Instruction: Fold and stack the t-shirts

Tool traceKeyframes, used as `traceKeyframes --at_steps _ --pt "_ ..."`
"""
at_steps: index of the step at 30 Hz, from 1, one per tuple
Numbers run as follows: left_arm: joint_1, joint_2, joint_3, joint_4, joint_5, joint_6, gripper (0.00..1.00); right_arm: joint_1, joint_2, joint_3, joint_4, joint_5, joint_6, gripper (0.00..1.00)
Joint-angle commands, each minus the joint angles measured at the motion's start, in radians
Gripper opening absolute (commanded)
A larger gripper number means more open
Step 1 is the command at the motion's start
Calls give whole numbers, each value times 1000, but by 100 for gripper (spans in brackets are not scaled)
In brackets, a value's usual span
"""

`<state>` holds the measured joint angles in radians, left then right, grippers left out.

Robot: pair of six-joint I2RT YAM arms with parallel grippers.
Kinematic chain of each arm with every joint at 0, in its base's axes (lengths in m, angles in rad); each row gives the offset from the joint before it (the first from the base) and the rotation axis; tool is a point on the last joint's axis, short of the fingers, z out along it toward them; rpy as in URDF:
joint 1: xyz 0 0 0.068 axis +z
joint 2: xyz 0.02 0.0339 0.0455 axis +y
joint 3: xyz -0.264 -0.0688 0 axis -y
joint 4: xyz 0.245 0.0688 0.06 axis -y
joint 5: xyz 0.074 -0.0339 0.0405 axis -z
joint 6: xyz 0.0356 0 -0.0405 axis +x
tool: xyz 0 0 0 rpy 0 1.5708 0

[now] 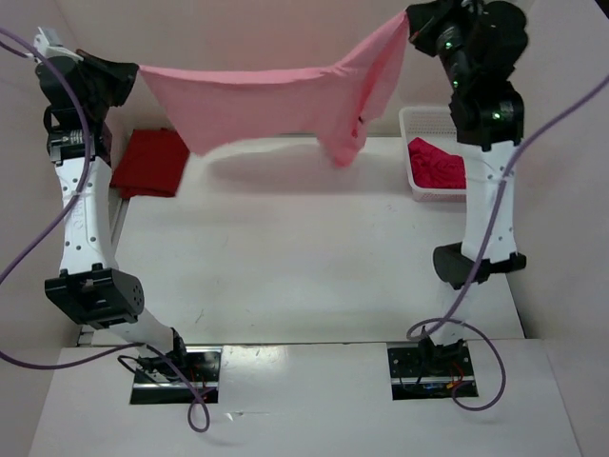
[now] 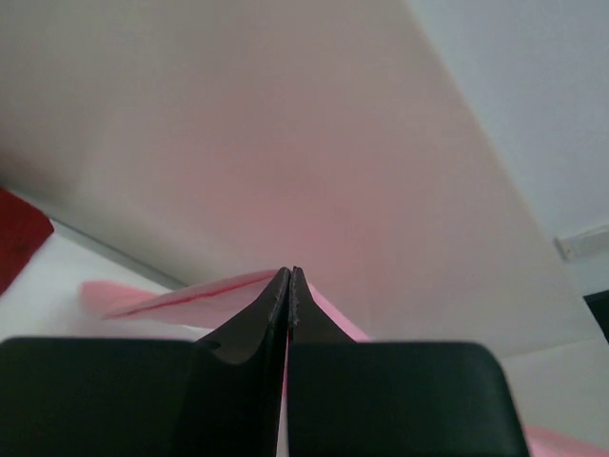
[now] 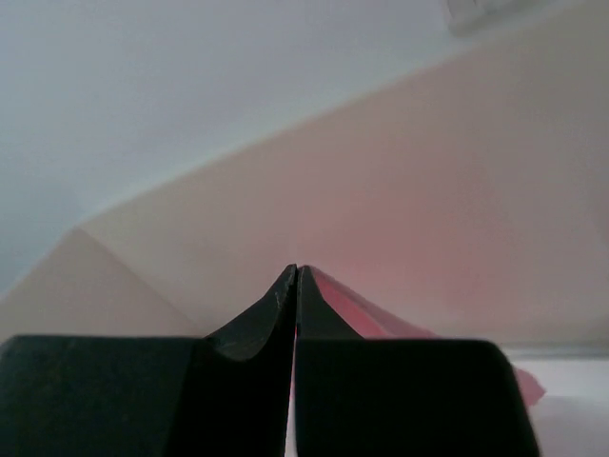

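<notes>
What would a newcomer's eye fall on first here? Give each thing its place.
The pink shirt hangs stretched in the air between the left arm and right arm, above the table, jaws shut on its ends. A red shirt lies far left; a crimson shirt sits in the basket far right.

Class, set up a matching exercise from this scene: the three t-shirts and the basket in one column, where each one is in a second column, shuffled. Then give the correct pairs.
Column one
1. light pink t-shirt
2. dark red t-shirt
3. crimson-pink t-shirt
4. white basket

Column two
A. lying inside the basket
B. standing at the far right
C. stretched out in the air
D. lying at the far left

Pairs: 1-C, 2-D, 3-A, 4-B
</notes>
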<state>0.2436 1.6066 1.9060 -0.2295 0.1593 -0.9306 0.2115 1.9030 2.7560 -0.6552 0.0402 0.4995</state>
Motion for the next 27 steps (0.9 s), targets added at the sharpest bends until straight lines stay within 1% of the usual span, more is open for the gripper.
traceKeyframes --at_steps 1,2,4,6,7,8,9,10,11,12,13,14,16,17,19,20,21,25,27 --pt "33 -27 39 53 9 -17 0 5 -81 24 109 -66 -22 0" --pt "33 -27 39 53 9 -17 0 5 -81 11 94 -80 -32 0" --pt "42 -46 -5 64 9 -17 0 5 -104 -64 27 -132 -76 0" --pt "42 -83 -111 64 9 7 0 5 -157 -233 -38 -154 -99 0" --pt "42 -114 -154 73 9 16 0 5 -195 -331 -38 -174 -99 0" --pt "42 -131 -203 73 0 16 0 5 -244 -589 -11 -200 -99 0" --pt "42 -146 -313 73 0 27 0 5 -362 -731 73 -210 -90 0" --pt "42 -181 -376 87 14 27 0 5 -416 -857 100 -211 -81 0" --pt "42 -198 -440 87 26 27 0 5 -456 -1057 109 -220 -72 0" --pt "42 -215 -509 87 26 27 0 5 -490 -1138 109 -220 -59 0" --pt "42 -244 -644 96 26 27 0 5 -540 -1214 82 -230 -59 0" --pt "42 -258 -709 96 26 27 0 5 -565 -1363 81 -240 -40 0" --pt "42 -283 -827 96 -15 61 0 5 -629 -1499 51 -253 -16 0" --pt "42 -296 -926 85 -30 71 0 5 -643 -1601 40 -294 6 0" --pt "42 -297 -1005 61 -53 107 0 5 -679 -1709 -1 -312 31 0" --pt "42 -297 -1071 50 -53 116 0 5 -688 -1736 -20 -324 45 0" --pt "42 -307 -1105 39 -53 116 0 5 -697 -1759 -36 -333 45 0" --pt "105 -359 -1225 -24 -63 142 0 5 -762 -1863 -136 -342 82 0" --pt "155 -391 -1249 -62 -63 151 0 5 -811 -1891 -194 -353 108 0"
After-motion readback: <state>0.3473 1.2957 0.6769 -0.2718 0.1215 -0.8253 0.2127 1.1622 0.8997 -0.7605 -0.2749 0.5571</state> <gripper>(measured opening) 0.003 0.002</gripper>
